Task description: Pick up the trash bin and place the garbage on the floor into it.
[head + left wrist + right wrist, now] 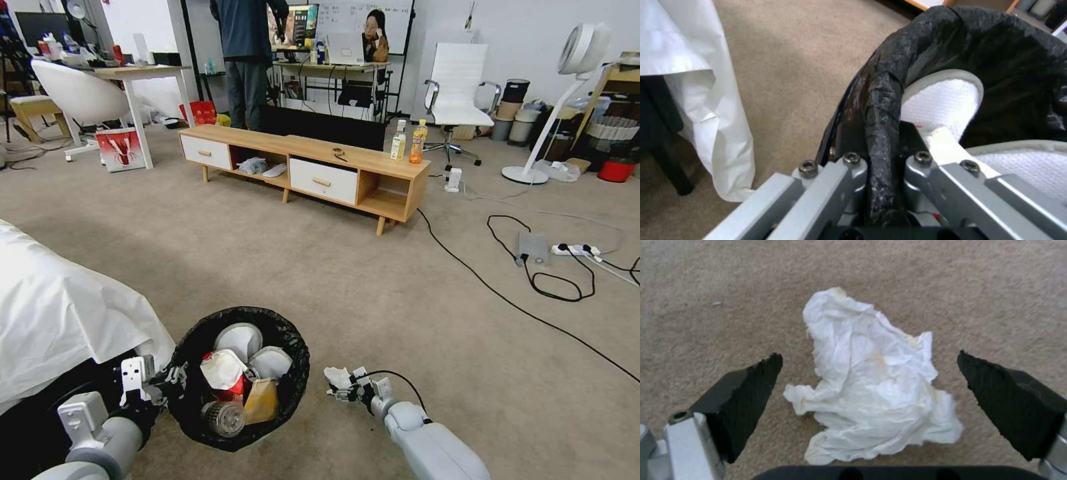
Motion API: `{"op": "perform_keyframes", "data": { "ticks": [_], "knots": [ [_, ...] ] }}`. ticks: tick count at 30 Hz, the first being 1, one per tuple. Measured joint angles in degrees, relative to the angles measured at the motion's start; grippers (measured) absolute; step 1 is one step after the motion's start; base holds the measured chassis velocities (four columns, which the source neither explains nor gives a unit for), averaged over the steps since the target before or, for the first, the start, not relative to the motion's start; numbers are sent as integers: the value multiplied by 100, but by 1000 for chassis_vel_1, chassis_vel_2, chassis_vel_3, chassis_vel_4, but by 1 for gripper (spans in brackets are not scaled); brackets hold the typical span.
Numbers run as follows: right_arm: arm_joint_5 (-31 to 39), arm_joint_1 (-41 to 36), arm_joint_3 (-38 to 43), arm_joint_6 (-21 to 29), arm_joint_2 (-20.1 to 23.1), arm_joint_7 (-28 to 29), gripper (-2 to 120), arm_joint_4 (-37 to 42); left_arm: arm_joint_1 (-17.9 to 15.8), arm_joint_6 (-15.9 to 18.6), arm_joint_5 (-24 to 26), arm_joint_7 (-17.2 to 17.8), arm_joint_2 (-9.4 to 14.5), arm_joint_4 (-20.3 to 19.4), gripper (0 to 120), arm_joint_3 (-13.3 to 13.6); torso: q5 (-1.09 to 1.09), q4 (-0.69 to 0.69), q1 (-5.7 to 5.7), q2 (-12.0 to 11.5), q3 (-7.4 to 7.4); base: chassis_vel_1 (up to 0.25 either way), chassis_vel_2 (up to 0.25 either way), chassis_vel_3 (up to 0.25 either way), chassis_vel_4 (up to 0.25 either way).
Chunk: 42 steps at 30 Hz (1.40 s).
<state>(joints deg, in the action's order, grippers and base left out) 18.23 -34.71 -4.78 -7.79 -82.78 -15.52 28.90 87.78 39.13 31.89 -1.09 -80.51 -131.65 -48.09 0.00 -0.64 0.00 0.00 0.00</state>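
Note:
The trash bin (200, 407), lined with a crinkled black bag, is close in front of me on the left. My left gripper (165, 387) is shut on its left rim (880, 110), one finger inside and one outside. Garbage lies in the bin: a red crushed can (230, 389), a brown paper bag (262, 400), a clear bottle (225, 418) and white pieces. To the bin's right, my right gripper (869, 356) stands open low over the floor (347, 280). A white crumpled tissue (871, 386) lies on the carpet between its black fingers (751, 390).
A white sheet (53, 307) hangs over something at my left, close to the bin. Black cables (533, 273) and a power strip (575, 251) cross the carpet to the right. A low wooden bench (300, 167) with two drink bottles stands ahead.

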Motion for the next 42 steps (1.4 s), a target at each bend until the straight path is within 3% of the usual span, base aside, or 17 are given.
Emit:
{"op": "perform_keyframes", "data": {
  "ticks": [5, 18, 27, 33, 38, 42],
  "knots": [
    [-140, 104, 48, -105, -186, -24, 100, -402, -5, 0, -8, 0, 0, 15, 5, 18, 1, 2, 0, 0, 0, 0, 0, 0, 0],
    [-250, 139, 47, -37, -189, 28, 96, -513, -25, 0, -41, 1, -6, 63, 5, 52, 0, 1, 0, 0, 0, 0, 0, 0, 0],
    [-251, 170, 47, -51, -91, -21, 59, -474, -52, 0, -59, 1, -22, 87, 5, 60, 1, 1, 0, 0, 0, 0, 0, 0, 0],
    [-257, 184, 32, -91, -66, -86, 44, -451, -76, 0, -68, 1, -36, 116, 5, 66, 0, 1, 0, 0, 0, 0, 0, 0, 0],
    [-268, 210, 13, -118, -66, -136, 19, -444, -111, 0, -68, 0, -30, 162, 5, 67, 0, 1, 0, 0, 0, 0, 0, 0, 0],
    [-295, 211, 12, -144, -69, -155, 10, -406, -119, 0, -69, -2, -26, 184, 5, 66, 0, 1, 0, 0, 0, 0, 0, 0, 0]
  ]
}}
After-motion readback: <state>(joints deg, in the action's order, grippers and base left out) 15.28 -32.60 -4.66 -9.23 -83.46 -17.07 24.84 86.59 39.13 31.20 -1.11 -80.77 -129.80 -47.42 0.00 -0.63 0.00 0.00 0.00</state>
